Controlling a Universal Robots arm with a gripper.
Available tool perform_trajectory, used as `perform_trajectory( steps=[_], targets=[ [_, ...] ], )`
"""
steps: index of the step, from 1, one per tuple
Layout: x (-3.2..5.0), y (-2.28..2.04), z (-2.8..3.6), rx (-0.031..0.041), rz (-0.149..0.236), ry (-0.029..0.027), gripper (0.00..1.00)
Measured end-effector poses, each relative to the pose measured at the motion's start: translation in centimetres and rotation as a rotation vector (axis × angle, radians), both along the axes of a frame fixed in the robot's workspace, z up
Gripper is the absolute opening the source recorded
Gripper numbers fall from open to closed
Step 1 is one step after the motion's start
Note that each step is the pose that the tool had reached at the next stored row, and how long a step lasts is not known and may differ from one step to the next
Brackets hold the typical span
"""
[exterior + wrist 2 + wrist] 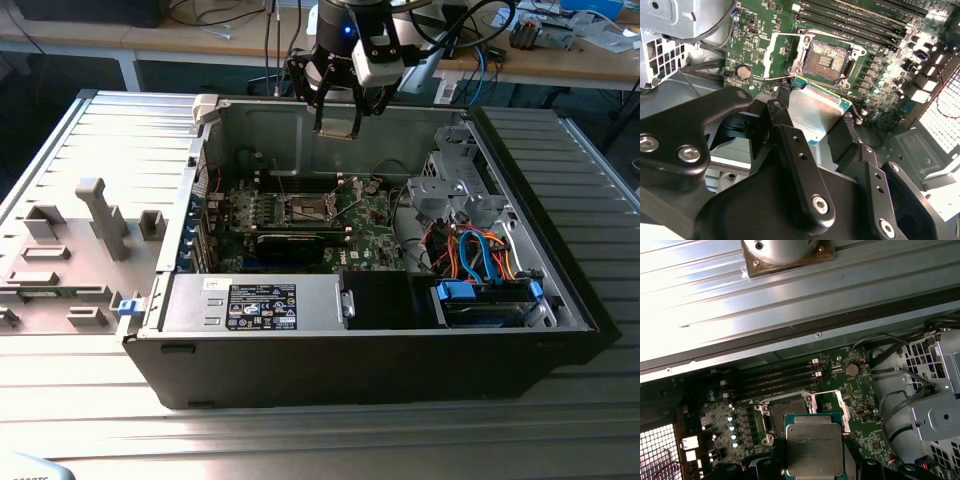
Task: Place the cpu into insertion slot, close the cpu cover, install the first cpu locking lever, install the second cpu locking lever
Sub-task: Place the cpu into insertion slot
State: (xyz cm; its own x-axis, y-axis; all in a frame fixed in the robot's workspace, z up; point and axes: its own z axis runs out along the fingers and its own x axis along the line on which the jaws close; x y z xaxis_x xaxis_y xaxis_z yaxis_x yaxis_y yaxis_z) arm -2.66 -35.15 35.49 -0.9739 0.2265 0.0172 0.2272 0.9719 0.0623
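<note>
My gripper [338, 118] hangs over the open computer case, above its rear wall, shut on the cpu [338, 127]. In both wrist views the cpu [812, 111] [814, 447] is a flat silvery square held by its edges between the black fingers [792, 145]. The insertion slot [305, 208] [827, 59] [788, 411] lies bare in the middle of the green motherboard [365, 222], well below the cpu and apart from it. The cpu cover [844, 411] stands swung open beside the slot, and thin wire levers [790, 34] are lifted away from it.
The black case [400, 350] holds a power supply [255, 305] at the front, and a metal drive cage [455, 190] with blue and orange cables [480, 255] on the exterior view's right. Grey fixture blocks [100, 215] stand on the ribbed table left of the case. Long memory slots [775, 377] run beside the socket.
</note>
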Motion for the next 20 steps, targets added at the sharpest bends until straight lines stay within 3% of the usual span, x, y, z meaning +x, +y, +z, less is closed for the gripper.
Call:
perform_trajectory(
  steps=[20],
  targets=[
    [0.00,0.00,-0.08,0.0000,-0.015,0.0000,0.55]
  ],
)
